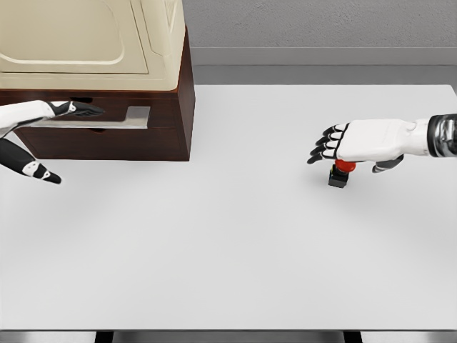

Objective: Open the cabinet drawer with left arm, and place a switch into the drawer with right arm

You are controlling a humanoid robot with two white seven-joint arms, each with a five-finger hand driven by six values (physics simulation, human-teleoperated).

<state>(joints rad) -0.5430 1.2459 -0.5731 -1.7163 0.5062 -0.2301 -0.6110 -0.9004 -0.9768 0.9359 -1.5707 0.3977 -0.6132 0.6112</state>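
Dark wood cabinet (171,121), matt white table (235,243)

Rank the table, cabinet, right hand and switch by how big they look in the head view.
1. table
2. cabinet, cut off by the frame
3. right hand
4. switch, partly hidden under the hand

Between the cabinet (107,86) at the far left and the switch (340,174) at the right, the white desk (235,243) lies bare, and so does its whole near half. The left hand (71,109) occupies the drawer (100,121) front.
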